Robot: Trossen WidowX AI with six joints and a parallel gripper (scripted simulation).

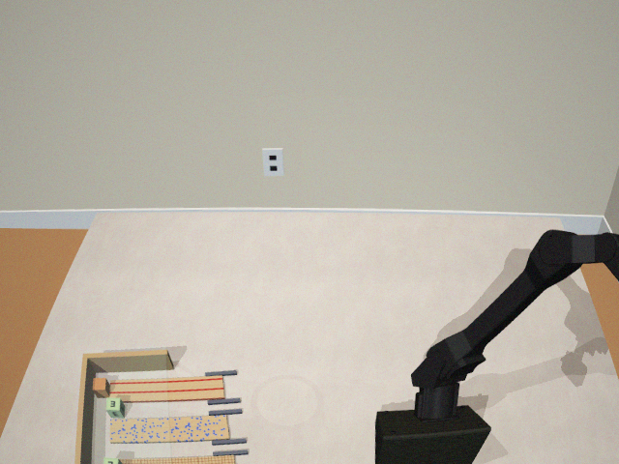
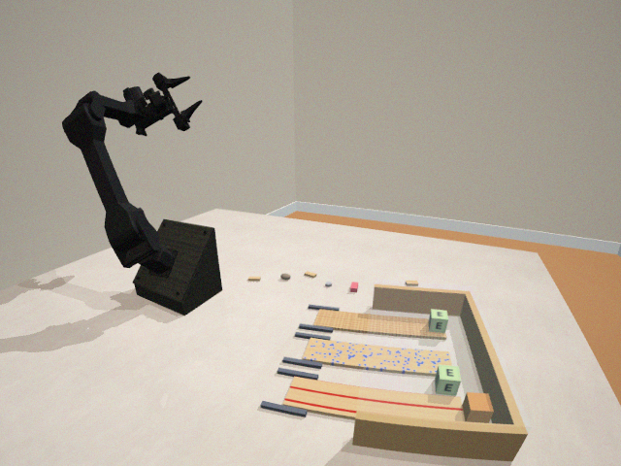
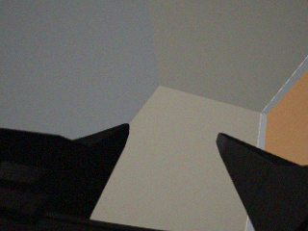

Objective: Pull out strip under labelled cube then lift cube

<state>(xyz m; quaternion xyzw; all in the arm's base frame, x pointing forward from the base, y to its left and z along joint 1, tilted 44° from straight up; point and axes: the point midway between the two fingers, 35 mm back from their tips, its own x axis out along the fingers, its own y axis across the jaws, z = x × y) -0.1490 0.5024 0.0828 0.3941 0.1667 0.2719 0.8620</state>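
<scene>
- The black arm [image 2: 108, 185] rises from a wedge-shaped base [image 2: 195, 273] at the left of the exterior view, bent at the elbow, with the tool [image 2: 187, 95] raised high above the surface [image 2: 150, 391] and well apart from everything on it.
- The tool is open wide and holds nothing; in the wrist view its two dark fingertips stand far apart, with only walls and floor between them.
- A tan, three-walled tray [image 2: 441, 439] lies at the right of the exterior view, its open side facing the arm.
- Three strips run out of the tray side by side: a checked strip [image 2: 371, 320] farthest, a blue-speckled strip [image 2: 371, 356] in the middle, and a red-lined strip [image 2: 350, 396] nearest.
- A green cube marked "E" [image 2: 439, 319] rests on the inner end of the checked strip.
- A second green "E" cube [image 2: 447, 379] sits near the tray's back wall between the speckled and red-lined strips; whether it rests on either strip cannot be told.
- A plain orange cube [image 2: 477, 407] sits at the inner end of the red-lined strip.
- Short dark bars [image 2: 283, 408] lie on the surface beside the strips' outer ends.
- Several small bits, among them a pink block [image 2: 353, 286], lie in a row beyond the tray.
</scene>
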